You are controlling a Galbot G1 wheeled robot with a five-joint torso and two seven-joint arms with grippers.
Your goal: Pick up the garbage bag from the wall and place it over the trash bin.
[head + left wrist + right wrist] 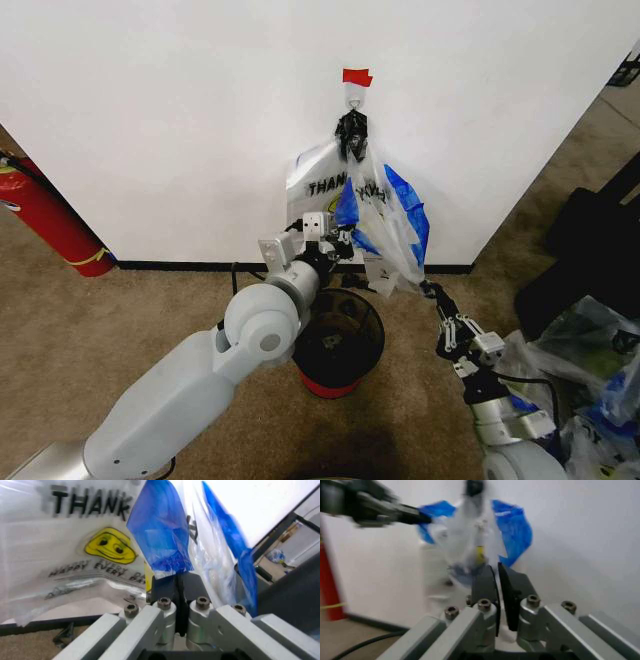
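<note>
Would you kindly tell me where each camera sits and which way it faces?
Head view: high up, looking down at the wall, the garbage bag and trash bin; both arms show.
Left wrist view: behind the left end effector, shut on the bag's blue patch.
Right wrist view: behind the right end effector, facing the bag.
All share the bag.

White wall (pixel 180 120), black baseboard (pixel 180 265), brown carpet (pixel 120 340)

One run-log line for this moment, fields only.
left hand: shut on translucent-white blue-patched garbage bag | right hand: shut on its lower edge | bag: on wall hook | black wire-mesh trash bin: below, unlined
</note>
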